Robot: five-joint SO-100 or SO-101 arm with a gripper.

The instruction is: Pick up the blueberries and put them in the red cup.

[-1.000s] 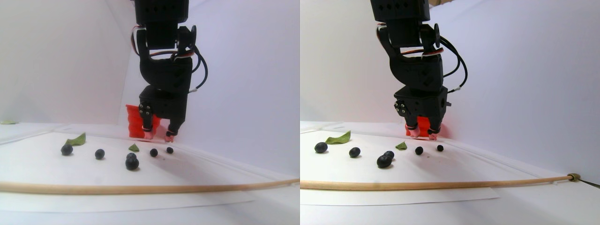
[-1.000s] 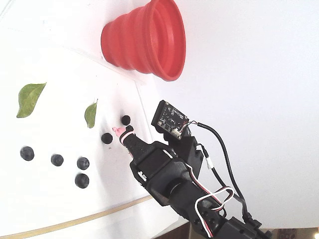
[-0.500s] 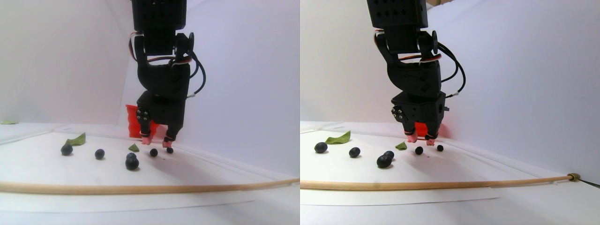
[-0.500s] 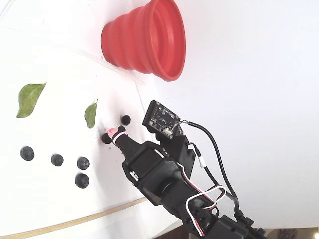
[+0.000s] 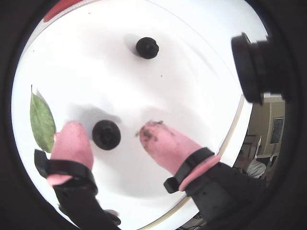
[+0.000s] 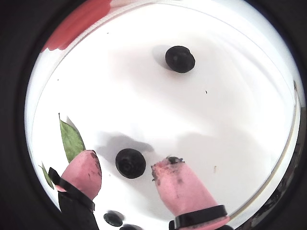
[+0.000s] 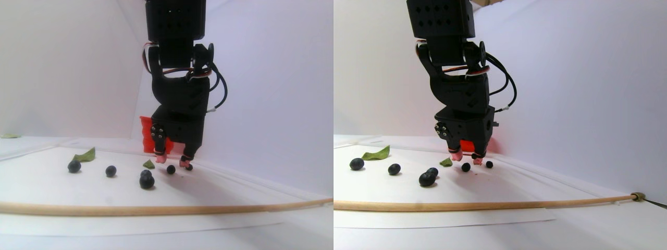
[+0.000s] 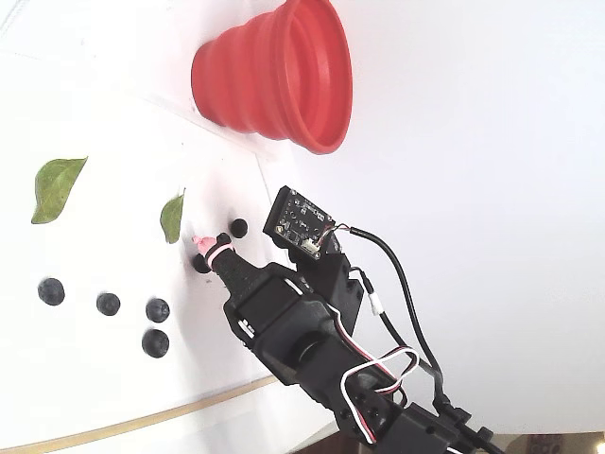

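The gripper (image 5: 122,136) hangs low over the white sheet (image 8: 85,397), its two pink-tipped fingers (image 5: 163,143) spread apart with one blueberry (image 5: 106,134) sitting in the gap between them. In both wrist views the berry lies on the sheet between the two fingers, and neither tip clearly touches it (the right-hand tip is smudged with dark specks). A second berry (image 5: 147,47) lies apart, further up the sheet, toward the red cup (image 8: 274,76), whose rim just shows at the upper left edge of a wrist view.

In the fixed view the red cup stands at the far edge of the sheet, ribbed and flaring, well apart from the gripper. Four more blueberries (image 8: 109,304) lie in a loose group toward the sheet's left side in that view. A small green leaf (image 8: 172,217) lies just beside the gripper's tip, and a larger leaf (image 8: 54,187) lies near the left edge.

The stereo pair view shows the black arm (image 7: 180,88) coming down nearly upright in front of the cup, fingertips close to the sheet, and a thin wooden rod (image 7: 156,210) lying across the near edge.
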